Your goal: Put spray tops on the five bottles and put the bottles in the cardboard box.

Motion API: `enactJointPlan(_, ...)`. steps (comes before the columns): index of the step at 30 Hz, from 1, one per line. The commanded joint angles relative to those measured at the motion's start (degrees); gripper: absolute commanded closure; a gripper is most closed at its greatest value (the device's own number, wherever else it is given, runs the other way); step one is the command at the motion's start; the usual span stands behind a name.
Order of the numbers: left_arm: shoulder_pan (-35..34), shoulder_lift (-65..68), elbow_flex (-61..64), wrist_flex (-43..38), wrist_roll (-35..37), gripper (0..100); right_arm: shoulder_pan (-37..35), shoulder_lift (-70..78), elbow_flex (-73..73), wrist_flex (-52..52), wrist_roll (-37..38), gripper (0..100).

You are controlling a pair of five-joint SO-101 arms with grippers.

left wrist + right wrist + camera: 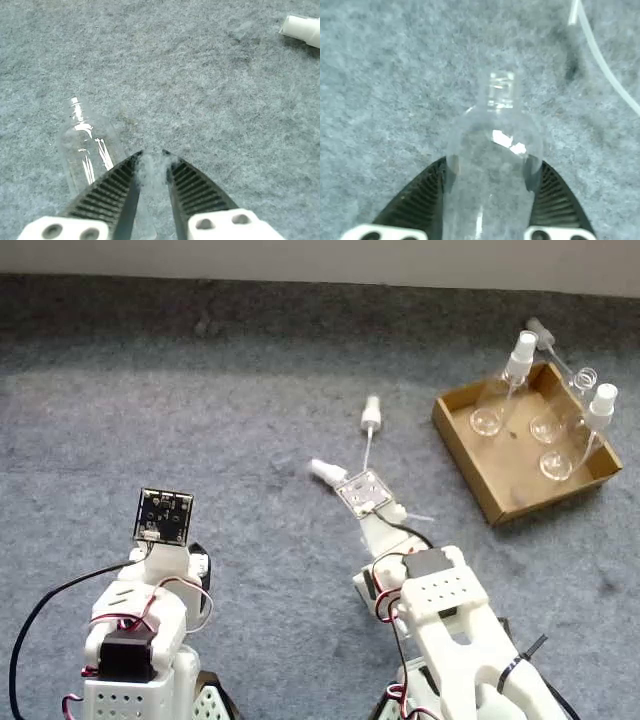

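My right gripper point(492, 165) is partly open around the body of a clear bottle point(495, 120) with no top, whose open neck points away over the grey carpet. My left gripper point(152, 154) hovers low with its fingers nearly together and nothing between them. A second clear bottle point(85, 145) without a top lies on the carpet beside and partly under one finger. Two loose white spray tops point(371, 416) point(325, 472) lie ahead of the right arm point(440, 600). The cardboard box point(470, 455) at the far right holds three bottles, two with spray tops point(523, 348) point(603, 400).
The left arm point(140, 620) sits drawn back at the near left. One spray top's thin tube point(600, 55) runs past the bottle between the right gripper's fingers. Another white spray top point(302, 29) lies farther off on the carpet. Open carpet stretches across the left and middle.
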Motion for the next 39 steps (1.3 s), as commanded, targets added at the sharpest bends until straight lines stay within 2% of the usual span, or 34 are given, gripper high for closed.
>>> enactJointPlan(1, 1.01, -0.22, -0.22, -0.70, -0.35, 99, 0.84, -1.98, -0.40, -0.75, 0.62, 82.7)
enactJointPlan(8, 1.01, -0.22, -0.13, -1.05, -0.35, 99, 0.48, -2.07, -1.36, 6.64, 0.70, 81.8)
enactJointPlan(13, 1.01, -0.22, -0.13, -1.05, -0.35, 99, 0.48, -1.98, -3.56, 8.22, 0.70, 74.7)
enactJointPlan(25, 1.01, -0.22, -0.13, -0.97, -0.35, 99, 0.48, -1.54, -3.82, 8.22, 0.79, 74.3)
enactJointPlan(30, 1.01, -0.22, -0.13, -0.97, -0.35, 99, 0.48, -1.45, -5.85, 8.40, 6.33, 74.5)
enactJointPlan(35, 1.01, -0.22, -0.13, -0.97, -0.35, 99, 0.48, -1.45, -10.42, 13.67, 6.33, 74.5)
enactJointPlan(39, 1.01, -0.22, -0.13, -0.97, -0.35, 99, 0.48, -1.36, -11.38, 14.11, 6.59, 74.5)
